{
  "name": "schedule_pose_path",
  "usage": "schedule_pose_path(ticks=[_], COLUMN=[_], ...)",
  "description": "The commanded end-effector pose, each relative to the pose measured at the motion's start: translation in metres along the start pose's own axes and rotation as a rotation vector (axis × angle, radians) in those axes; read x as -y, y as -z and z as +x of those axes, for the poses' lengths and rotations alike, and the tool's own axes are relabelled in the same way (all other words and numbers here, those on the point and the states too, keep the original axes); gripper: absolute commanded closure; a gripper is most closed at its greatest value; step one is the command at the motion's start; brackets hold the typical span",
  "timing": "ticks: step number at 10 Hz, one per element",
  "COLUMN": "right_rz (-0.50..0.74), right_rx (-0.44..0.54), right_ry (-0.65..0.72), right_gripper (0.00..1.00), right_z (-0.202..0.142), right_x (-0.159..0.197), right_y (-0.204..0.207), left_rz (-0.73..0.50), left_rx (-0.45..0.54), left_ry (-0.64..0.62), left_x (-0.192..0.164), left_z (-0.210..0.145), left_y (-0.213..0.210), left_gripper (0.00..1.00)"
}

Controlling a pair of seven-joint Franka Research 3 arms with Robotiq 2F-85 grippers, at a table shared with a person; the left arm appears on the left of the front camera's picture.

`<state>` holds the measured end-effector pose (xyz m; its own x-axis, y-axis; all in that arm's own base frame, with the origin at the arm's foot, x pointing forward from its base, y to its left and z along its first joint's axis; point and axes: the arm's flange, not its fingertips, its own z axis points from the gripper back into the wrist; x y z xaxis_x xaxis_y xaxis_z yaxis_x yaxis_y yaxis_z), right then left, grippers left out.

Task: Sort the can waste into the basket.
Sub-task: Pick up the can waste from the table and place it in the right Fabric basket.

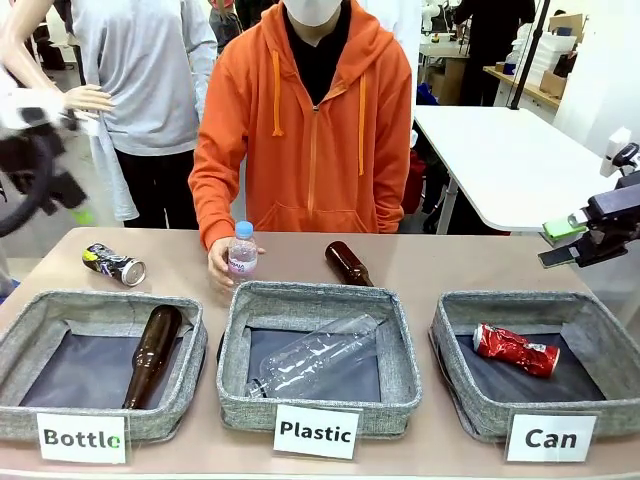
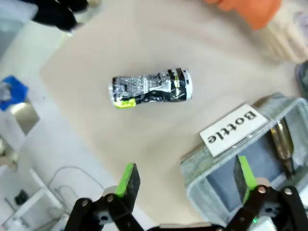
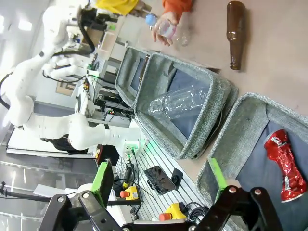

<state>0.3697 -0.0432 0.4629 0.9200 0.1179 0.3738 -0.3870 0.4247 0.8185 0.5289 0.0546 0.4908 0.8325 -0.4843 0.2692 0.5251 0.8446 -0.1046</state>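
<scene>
Thin crushed metal, light and dentable, we judge: the dark can (image 2: 151,87) lies on the surface (image 2: 159,139) beyond the Bottle basket (image 2: 199,166); our left tool (image 2: 185,169), spread apart above it, should pinch its middle.

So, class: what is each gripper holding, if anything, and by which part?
Nothing: the left gripper and the right gripper are both open and empty.

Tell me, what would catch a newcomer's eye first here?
The person in the bright orange hoodie at the far side, one hand on a small clear bottle. Then the shiny red crushed can lying in the grey basket labelled Can, while a dark crushed can lies on the table at far left.
</scene>
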Motion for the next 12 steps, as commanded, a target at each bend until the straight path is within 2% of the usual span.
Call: schedule_pose_path(ticks=[1,2,3,4,5,7,9,12], right_rz=[0.005,0.005,0.005,0.005,0.005,0.005,0.005,0.005], right_rx=[-0.004,-0.004,-0.004,-0.004,-0.004,-0.004,-0.004,-0.004], right_ry=[-0.020,-0.020,-0.020,-0.020,-0.020,-0.020,-0.020,-0.020], right_gripper=[0.01,0.01,0.01,0.01,0.01,0.01,0.01,0.01], right_z=[0.002,0.002,0.002,0.002,0.002,0.002,0.002,0.002], right_x=[-0.001,-0.001,-0.001,-0.001,-0.001,-0.001,-0.001,-0.001], right_y=[-0.003,-0.003,-0.003,-0.003,-0.003,-0.003,-0.003,-0.003], left_rz=[-0.125,-0.164,-0.202,-0.242,-0.261,-0.255,-0.228,-0.251], left_rx=[0.168,0.229,0.297,0.342,0.358,0.352,0.307,0.144], left_ry=[-0.052,-0.084,-0.198,-0.213,-0.236,-0.266,-0.203,-0.039], left_x=[-0.040,-0.062,-0.080,-0.088,-0.092,-0.095,-0.087,-0.069], left_z=[-0.093,-0.144,-0.188,-0.207,-0.211,-0.197,-0.164,-0.075], left_y=[-0.049,-0.056,-0.052,-0.042,-0.034,-0.028,-0.031,-0.013], left_gripper=[0.00,0.00,0.00,0.00,0.00,0.00,0.00,0.00])
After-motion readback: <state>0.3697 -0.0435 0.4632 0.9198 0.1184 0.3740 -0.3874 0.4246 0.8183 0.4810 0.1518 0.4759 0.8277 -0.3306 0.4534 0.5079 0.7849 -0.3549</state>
